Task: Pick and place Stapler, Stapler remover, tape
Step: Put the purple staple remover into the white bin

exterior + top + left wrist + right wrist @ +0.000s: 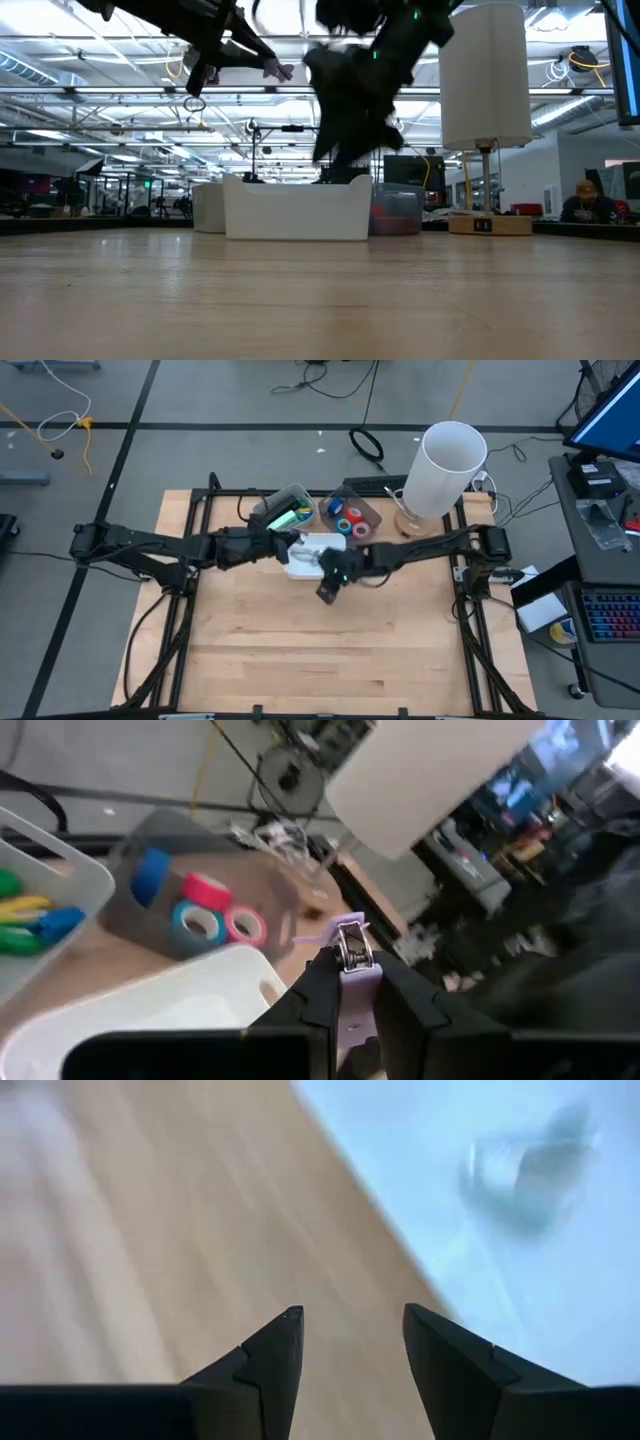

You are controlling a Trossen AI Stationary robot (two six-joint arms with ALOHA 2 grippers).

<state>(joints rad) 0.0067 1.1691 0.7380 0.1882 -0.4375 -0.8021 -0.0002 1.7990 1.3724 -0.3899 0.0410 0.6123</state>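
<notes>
Left end effector (345, 982) pinches the lilac staple remover (350, 960) above the white bin (150, 1010) — a thin grip could slip. Right end effector (350, 1342) hangs open, empty, close beside it — collision risk.

A large open lab or workshop hall is indicated: exposed ceiling trusses (120, 95), cables strewn over grey floor (330, 380), a cluttered side desk with keyboard (608, 615).

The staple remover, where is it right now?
The lilac staple remover is pinched in the left claw, held in the air above the white bin, just in front of the clear tub left of the tape rolls.
</notes>
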